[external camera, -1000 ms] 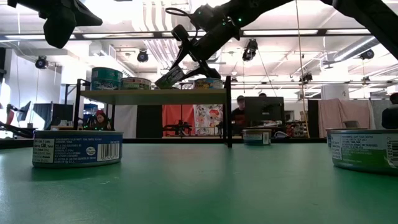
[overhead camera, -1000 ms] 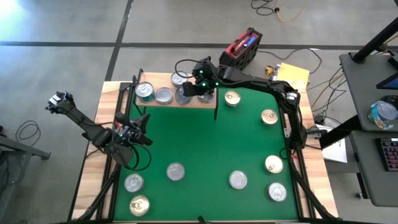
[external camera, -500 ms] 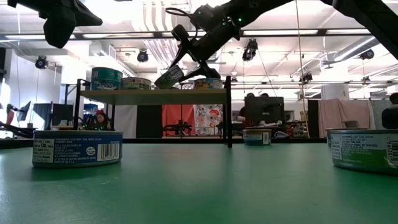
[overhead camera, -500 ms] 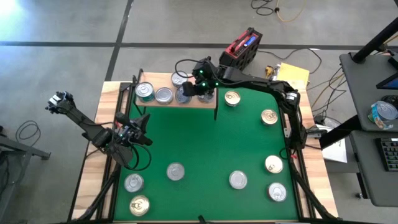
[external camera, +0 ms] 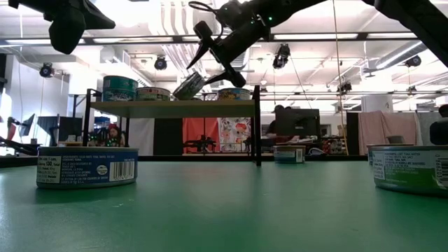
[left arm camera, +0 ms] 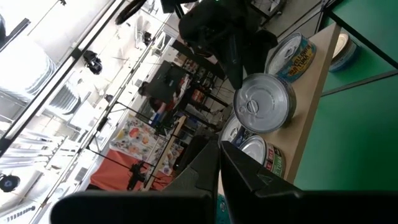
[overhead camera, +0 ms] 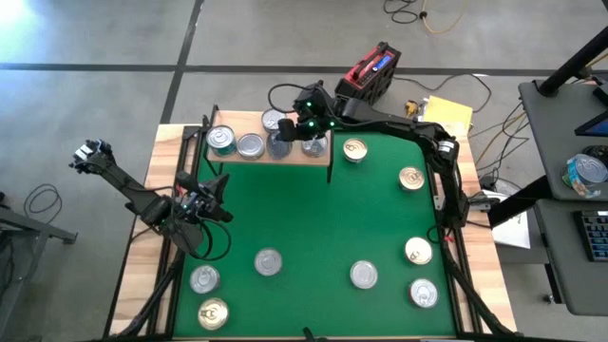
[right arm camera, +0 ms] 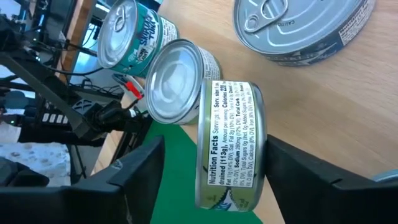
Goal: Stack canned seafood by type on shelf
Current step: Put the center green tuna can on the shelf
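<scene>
On the shelf [overhead camera: 285,158] at the mat's far edge stand a teal tin [overhead camera: 220,140] and silver tins [overhead camera: 250,145]. Between them a labelled tin [right arm camera: 231,143] is tipped up, its lower rim [external camera: 178,96] on the board; what its raised end rests on is hidden. My right gripper [right arm camera: 214,149] is open, one finger on each side of this tin's flat faces. My left gripper [left arm camera: 219,168] is shut and empty. It hangs level above the mat's left edge [overhead camera: 218,182]. My right gripper reaches the tipped tin slanting down from the table's right side, its fingers facing the tin's two flat faces. One finger [right arm camera: 298,168] lies right beside the tin's face [right arm camera: 262,155]; whether it touches, I cannot tell. The other finger stands clear.
Several loose tins lie on the green mat: silver ones [overhead camera: 269,261] [overhead camera: 364,275] in the near half, gold-topped ones [overhead camera: 354,149] [overhead camera: 411,178] at the far right, more at the near left [overhead camera: 204,278]. In the low view, tins [external camera: 87,166] [external camera: 409,168] stand close at both sides.
My right gripper's fingers have spread apart around the tipped tin on the shelf. The tin has kept its slant with its lower rim on the board.
</scene>
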Motion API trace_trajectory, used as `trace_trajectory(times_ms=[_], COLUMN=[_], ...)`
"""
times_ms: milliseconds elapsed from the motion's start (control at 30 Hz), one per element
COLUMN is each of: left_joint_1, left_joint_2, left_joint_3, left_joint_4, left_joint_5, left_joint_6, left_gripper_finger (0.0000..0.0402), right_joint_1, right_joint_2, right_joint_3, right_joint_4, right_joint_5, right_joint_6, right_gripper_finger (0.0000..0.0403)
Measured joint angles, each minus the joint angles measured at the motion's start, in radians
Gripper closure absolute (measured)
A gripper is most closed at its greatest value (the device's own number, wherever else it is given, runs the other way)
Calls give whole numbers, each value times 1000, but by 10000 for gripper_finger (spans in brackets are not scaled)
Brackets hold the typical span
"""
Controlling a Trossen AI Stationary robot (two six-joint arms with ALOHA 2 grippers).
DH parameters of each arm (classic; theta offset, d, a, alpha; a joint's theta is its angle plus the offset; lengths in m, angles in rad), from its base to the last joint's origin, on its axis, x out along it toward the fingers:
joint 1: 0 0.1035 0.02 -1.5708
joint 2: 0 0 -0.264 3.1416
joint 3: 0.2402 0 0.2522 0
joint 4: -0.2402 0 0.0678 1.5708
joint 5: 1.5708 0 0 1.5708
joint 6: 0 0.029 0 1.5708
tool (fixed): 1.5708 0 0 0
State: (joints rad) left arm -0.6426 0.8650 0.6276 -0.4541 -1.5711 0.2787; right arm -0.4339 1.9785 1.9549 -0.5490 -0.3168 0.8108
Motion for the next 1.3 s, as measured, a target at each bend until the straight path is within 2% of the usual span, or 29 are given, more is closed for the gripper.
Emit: trace_trajectory(times_ms=[900, 1000, 1100, 1233, 1300], left_joint_1=[1, 1, 1, 1, 1], left_joint_2=[0, 0, 0, 0, 0], left_joint_3=[0, 0, 0, 0, 0], left_joint_4=[0, 0, 0, 0, 2], left_joint_5=[5, 34, 84, 97, 97], left_joint_6=[-12, -32, -56, -79, -83], left_gripper_finger=[402, 401, 401, 401, 401], right_joint_1=[-46, -46, -37, -7, 14], right_joint_2=[-9, -9, -10, -11, -12], right_joint_3=[18, 59, 117, 186, 192], right_joint_4=[-132, -136, -185, -329, -374], right_joint_5=[-8, -8, -17, -15, 2], right_joint_6=[-103, -196, -385, -732, -838], right_gripper_finger=[108, 112, 127, 175, 211])
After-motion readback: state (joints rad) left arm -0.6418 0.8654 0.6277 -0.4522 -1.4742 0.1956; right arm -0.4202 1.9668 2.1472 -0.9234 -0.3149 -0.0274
